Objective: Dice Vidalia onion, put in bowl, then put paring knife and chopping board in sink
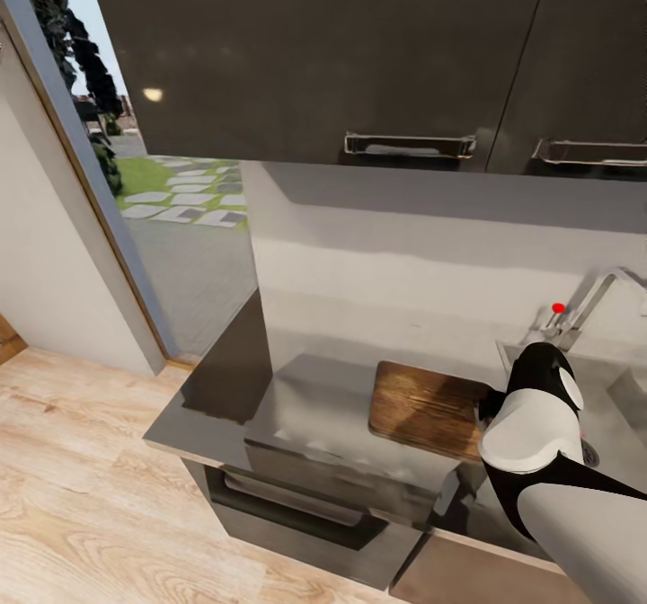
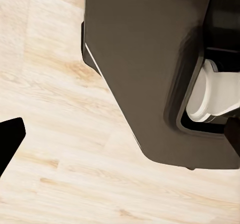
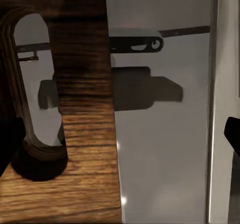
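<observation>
Countertop (image 1: 296,397) ran dark and glossy under the black upper cabinets (image 1: 314,47), window (image 1: 135,164) on the left, pale plank floor (image 1: 81,496) near me. Sink (image 1: 629,388) sat at far right, tap (image 1: 584,303) with the red dot behind it.

Chopping board (image 1: 422,406) lay flat on the counter just left of the sink. My right arm (image 1: 539,424) reached down over its right end. In the right wrist view the slot handle (image 3: 30,94) was close, one fingertip (image 3: 232,129) at the frame edge (right gripper apparently spread, nothing between; can't tell firmly). Left gripper hung over the floor by my base (image 2: 150,74); state: can't tell.

No onion, knife or bowl in sight. My read: board-to-sink step pending, board not yet gripped.
</observation>
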